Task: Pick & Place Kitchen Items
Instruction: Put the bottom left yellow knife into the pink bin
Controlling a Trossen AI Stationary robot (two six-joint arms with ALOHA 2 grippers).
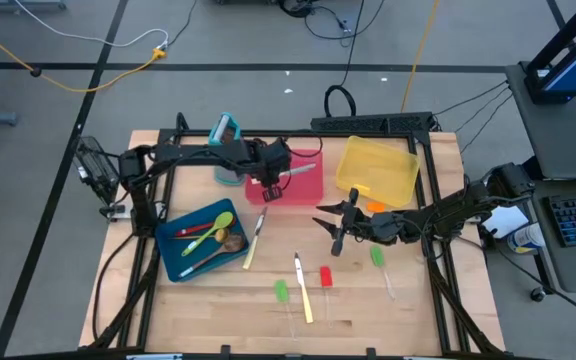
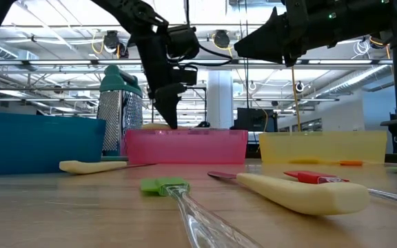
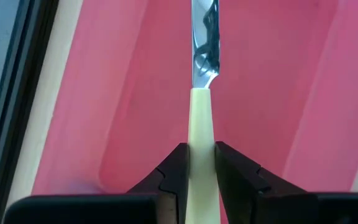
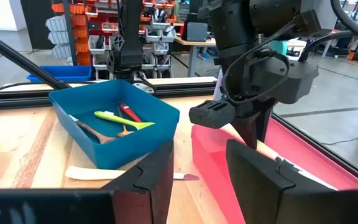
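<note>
My left gripper [image 1: 271, 185] [image 2: 169, 114] is over the red tray [image 1: 308, 188] and shut on a cream-handled knife [image 3: 199, 118]. My right gripper [image 1: 330, 232] [image 4: 197, 162] hovers open above the table between the red tray and the loose items, holding nothing. Lying flat on the wood are two more cream-handled knives [image 1: 255, 238] [image 1: 302, 285], two green pieces [image 1: 281, 292] [image 1: 377, 256], a red piece [image 1: 326, 277] and an orange piece [image 1: 374, 207]. Green, red and wooden spoons lie in the blue tray [image 1: 173, 262]. My left gripper pinches the knife's cream handle [image 3: 199, 134] between its two fingers [image 3: 178, 171], one on each flat side. The knife runs along the fingers and sticks out past their tips. Its metal blade [image 3: 204, 37] points over the red tray's floor; whether it touches the floor I cannot tell.
The yellow tray [image 1: 378, 168] sits at the far right, the teal grater [image 1: 225, 130] stands behind the red tray's left end. The blue tray is at the near left. Bare wood shows along the near edge [image 1: 218, 320] and near right corner.
</note>
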